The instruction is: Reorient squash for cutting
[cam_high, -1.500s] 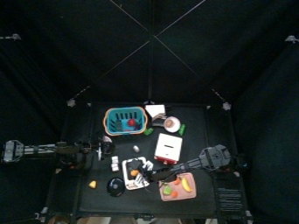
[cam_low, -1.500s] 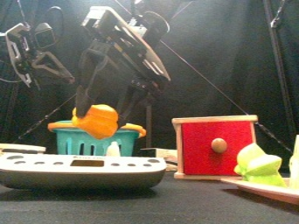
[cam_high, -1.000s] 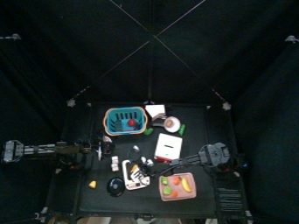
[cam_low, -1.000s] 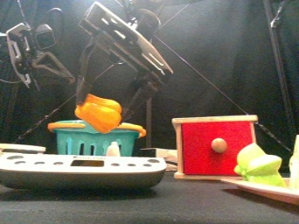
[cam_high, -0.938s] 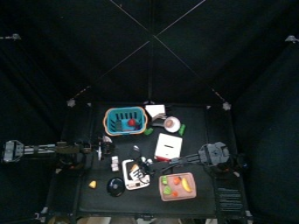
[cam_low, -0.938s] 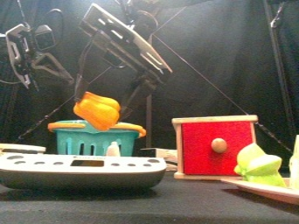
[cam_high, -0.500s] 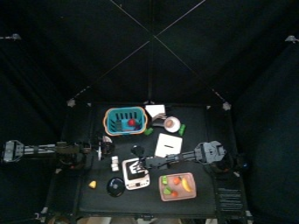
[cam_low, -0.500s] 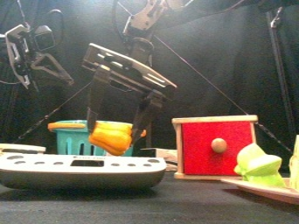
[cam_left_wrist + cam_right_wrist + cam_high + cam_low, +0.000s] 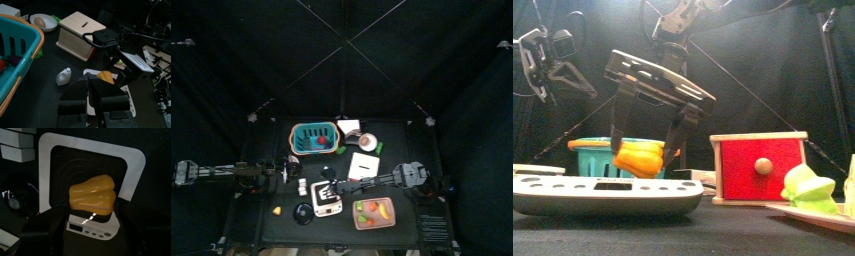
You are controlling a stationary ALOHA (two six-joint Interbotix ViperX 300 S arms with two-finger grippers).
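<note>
From the top view I see the right tool (image 9: 327,192) reached across to the tabletop's (image 9: 278,140) 7 o'clock area, over the white scale (image 9: 326,198), while the left arm rests at the 9 o'clock edge; the teal basket (image 9: 311,138) stands toward 12 o'clock from the scale and the red-fronted wooden box (image 9: 365,168) toward 2 o'clock. In the front view the right tool (image 9: 645,152) is clamped on the yellow-orange squash (image 9: 640,157), which hangs just above the scale's (image 9: 607,194) top; the basket (image 9: 596,152) stands behind it, the box (image 9: 759,166) at 3 o'clock of it, and a green vegetable (image 9: 808,187) further that way. From the left wrist view I cannot tell whether the left tool (image 9: 97,98) is apart or together; a small white bottle (image 9: 63,76) lies ahead of it, beside the basket (image 9: 20,50). In the right wrist view the squash (image 9: 93,193) sits between the jaws, directly over the scale's (image 9: 90,158) dark platter.
</note>
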